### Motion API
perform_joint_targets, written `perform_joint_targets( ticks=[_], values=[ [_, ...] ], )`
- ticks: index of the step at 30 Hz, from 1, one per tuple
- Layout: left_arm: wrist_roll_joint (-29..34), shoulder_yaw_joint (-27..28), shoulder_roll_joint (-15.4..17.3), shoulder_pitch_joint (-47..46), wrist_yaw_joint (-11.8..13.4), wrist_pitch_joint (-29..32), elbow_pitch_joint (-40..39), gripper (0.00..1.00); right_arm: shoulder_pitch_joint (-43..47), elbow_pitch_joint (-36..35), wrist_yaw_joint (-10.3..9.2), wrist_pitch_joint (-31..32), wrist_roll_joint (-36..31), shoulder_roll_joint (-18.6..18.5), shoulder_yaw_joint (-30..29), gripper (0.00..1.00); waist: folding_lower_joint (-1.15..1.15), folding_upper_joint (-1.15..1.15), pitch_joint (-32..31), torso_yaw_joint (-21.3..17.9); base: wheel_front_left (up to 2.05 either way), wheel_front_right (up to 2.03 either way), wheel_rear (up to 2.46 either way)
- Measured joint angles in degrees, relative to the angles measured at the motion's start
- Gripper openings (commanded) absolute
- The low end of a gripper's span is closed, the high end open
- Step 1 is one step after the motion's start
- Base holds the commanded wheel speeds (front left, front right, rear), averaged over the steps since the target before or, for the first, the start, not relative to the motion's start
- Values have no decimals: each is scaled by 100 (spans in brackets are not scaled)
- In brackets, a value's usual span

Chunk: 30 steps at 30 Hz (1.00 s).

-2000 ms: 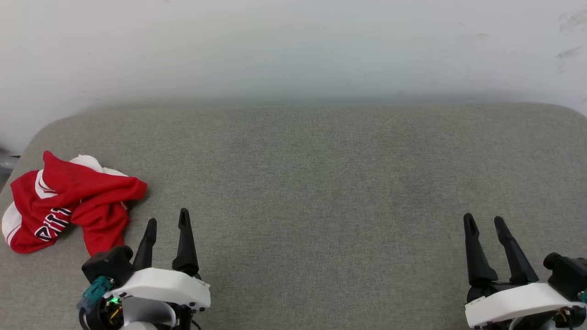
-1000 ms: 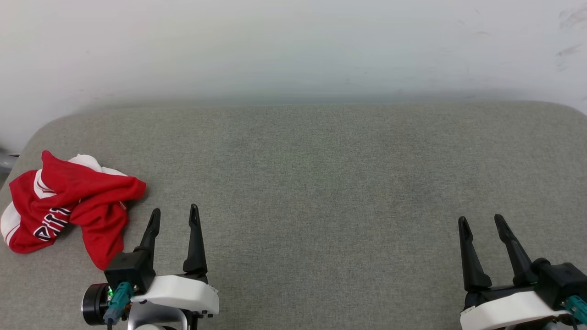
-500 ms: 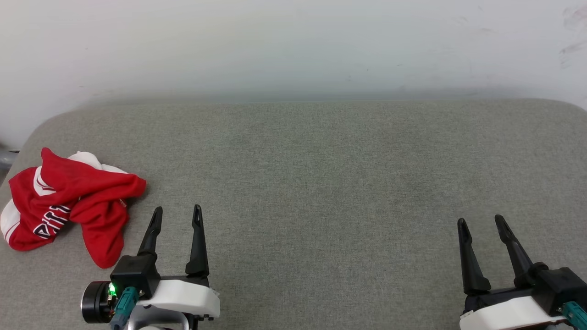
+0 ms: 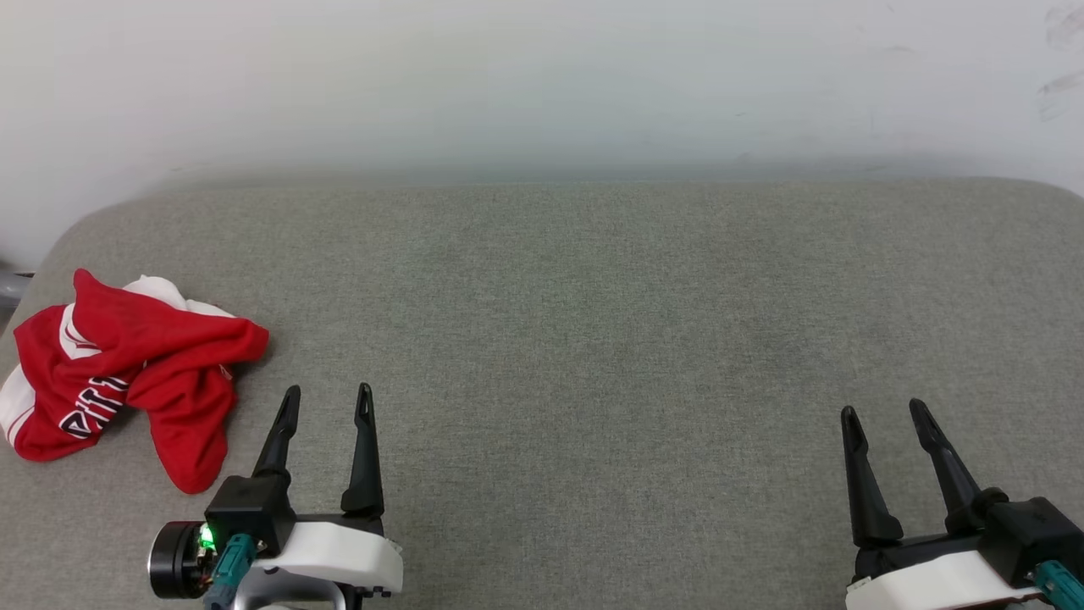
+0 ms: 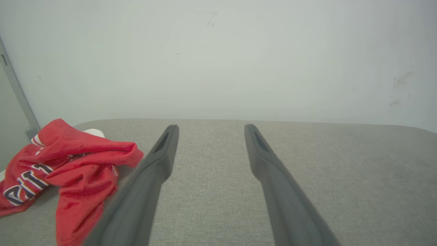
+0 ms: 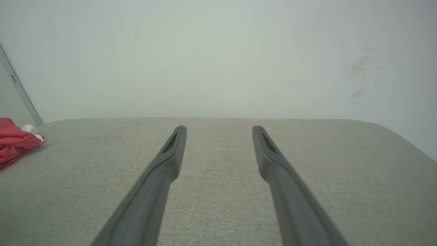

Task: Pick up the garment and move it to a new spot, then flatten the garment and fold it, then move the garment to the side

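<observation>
The left gripper [image 4: 328,390], empty, has levelled its wrist and kept its fingers spread, just right of the crumpled red jersey [image 4: 144,364] on the grey cushion [image 4: 593,322]. The right gripper [image 4: 881,408], parted and empty, waits far right of the jersey. Pickup looks readied, not begun.

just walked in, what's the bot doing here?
Two-armed robot at the start of a fold job. The red garment lies crumpled at the left end of the grey padded surface, not yet picked up. The left hand is open just to the right of the garment, gripping nothing. The right hand is open at the far right, also empty.
</observation>
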Motion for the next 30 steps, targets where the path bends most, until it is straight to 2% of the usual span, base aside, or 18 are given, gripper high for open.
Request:
perform_joint_targets(
  ticks=[5,20,30],
  values=[
    [-142,-4,-2,0,-1,0,45,100,1,58,0,0,219,0,-23,100,0,0,14,-7,0,0,0],
    [-230,-4,-4,-14,4,0,109,100,-8,108,0,0,267,0,-31,100,0,0,96,31,0,0,0],
    [-249,42,-4,-85,73,0,138,100,-10,110,0,0,234,1,29,100,0,0,130,366,0,0,0]
  ],
)
